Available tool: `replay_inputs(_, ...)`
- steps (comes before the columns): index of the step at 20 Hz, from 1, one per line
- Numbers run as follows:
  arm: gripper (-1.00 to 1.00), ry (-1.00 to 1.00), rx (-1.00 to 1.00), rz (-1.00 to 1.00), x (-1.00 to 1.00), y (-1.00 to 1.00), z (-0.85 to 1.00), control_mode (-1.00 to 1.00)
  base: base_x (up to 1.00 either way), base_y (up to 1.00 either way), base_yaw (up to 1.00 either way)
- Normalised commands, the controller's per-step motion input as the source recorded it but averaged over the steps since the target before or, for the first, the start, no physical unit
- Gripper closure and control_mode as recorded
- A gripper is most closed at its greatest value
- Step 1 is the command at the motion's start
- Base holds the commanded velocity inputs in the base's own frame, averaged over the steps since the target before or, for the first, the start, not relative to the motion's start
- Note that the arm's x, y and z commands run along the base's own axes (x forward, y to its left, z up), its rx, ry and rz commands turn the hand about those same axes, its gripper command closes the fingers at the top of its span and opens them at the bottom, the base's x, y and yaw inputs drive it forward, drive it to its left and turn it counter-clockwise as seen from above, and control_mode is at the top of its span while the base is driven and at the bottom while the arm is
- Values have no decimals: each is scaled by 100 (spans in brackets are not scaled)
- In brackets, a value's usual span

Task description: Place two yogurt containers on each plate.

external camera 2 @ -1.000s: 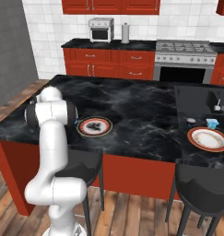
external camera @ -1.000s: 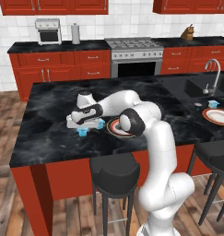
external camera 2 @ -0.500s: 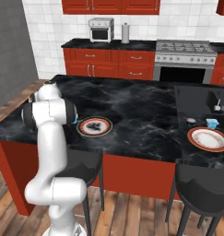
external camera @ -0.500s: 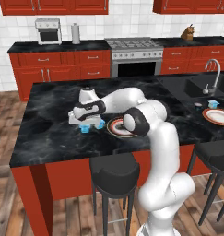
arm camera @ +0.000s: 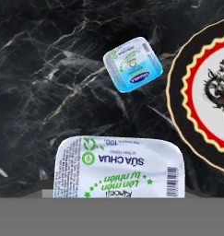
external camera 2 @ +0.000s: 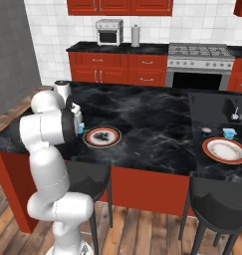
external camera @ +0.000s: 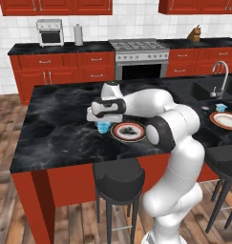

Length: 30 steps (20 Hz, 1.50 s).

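Observation:
My gripper (external camera: 101, 119) hangs low over the island counter, just left of the near plate (external camera: 128, 132), which has a red-orange rim and a dark-mottled centre. In the hand view one yogurt container (arm camera: 119, 168), light blue with a whitish printed lid, lies very close at the bottom edge where the fingers are; the fingers themselves are hidden. A second light blue yogurt container (arm camera: 132, 64) sits on the counter beside the plate (arm camera: 201, 97). At the far right, the second plate (external camera: 226, 120) has a light blue tub (external camera: 221, 107) and a small dark round tub (external camera: 205, 108) beside it.
The sink and its tap (external camera: 217, 78) lie behind the far plate. Black stools (external camera: 118, 178) stand along the island's front edge. The dark marble counter (external camera: 55, 124) stretches away to the left of the hand.
My hand has moved right along the counter, closer to the near plate. The far plate and the tubs beside it have not moved.

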Motion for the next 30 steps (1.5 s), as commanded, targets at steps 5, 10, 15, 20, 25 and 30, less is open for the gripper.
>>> replay_inputs(5,100,-4,0,3,0,-74,13,-100,0,0,0)
replay_inputs(10,100,1,-4,2,51,-47,-2,-100,0,0,0)
replay_inputs(15,100,4,-9,0,78,-25,-24,-100,0,0,0)
replay_inputs(20,100,8,-2,0,22,-13,-18,-100,0,0,0)
replay_inputs(25,100,18,-1,0,0,-20,-31,-100,0,0,0)
replay_inputs(30,100,17,0,0,0,-6,-33,-100,0,0,0)
